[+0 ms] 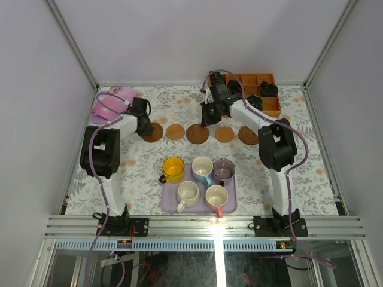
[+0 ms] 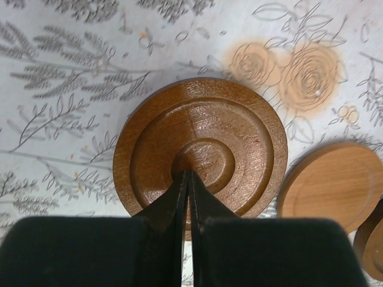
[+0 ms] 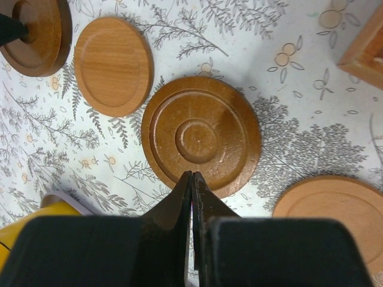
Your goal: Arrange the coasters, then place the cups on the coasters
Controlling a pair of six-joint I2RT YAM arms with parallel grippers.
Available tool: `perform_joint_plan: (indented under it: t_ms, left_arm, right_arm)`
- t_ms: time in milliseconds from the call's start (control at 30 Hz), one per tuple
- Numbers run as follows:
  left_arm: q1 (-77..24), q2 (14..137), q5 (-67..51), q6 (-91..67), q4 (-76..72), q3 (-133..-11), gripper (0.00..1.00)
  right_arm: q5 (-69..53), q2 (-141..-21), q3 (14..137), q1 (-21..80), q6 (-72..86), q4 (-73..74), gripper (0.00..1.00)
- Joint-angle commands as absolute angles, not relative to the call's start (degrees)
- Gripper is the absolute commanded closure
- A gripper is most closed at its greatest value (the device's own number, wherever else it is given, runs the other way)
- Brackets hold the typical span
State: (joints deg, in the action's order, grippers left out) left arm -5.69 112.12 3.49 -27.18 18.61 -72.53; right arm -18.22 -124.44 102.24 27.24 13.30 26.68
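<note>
Five coasters lie in a row across the table: dark (image 1: 152,133), tan (image 1: 175,131), dark (image 1: 197,133), tan (image 1: 225,134), dark (image 1: 248,135). My left gripper (image 2: 189,173) is shut and empty, its tips over the centre ring of the leftmost dark ringed coaster (image 2: 200,146). My right gripper (image 3: 192,174) is also shut and empty, its tips at the far rim of the middle dark coaster (image 3: 200,140). The cups stand near the front: yellow (image 1: 173,169), light blue (image 1: 202,168), greyish-purple (image 1: 224,171), cream (image 1: 188,194), pink (image 1: 216,197).
The cups sit on a lavender tray (image 1: 200,208), with the yellow one at its left corner. An orange-brown compartment box (image 1: 270,106) holding dark items stands at the back right. A pink-purple object (image 1: 111,101) lies at the back left. White walls enclose the table.
</note>
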Motion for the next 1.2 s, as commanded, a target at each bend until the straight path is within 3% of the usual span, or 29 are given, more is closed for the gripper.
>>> perform_joint_plan:
  t_ms: [0,833,1167]
  left_arm:
    - [-5.81,110.95,6.03,-27.94,26.12,-67.68,1.00]
    - [-6.80,105.23,-4.97,-27.03,18.63,-76.47,1.00]
    - [-12.39,111.77,-11.57,-24.35,16.44,-81.85,1.00]
  right_arm:
    - [-20.61,-125.34,104.89,28.56,13.58,26.85,0.98]
    - [-18.37,-128.62,100.65,29.05,12.46,28.47,0.99]
    - [-11.23,-128.09,98.92,29.05,13.07,29.70,1.00]
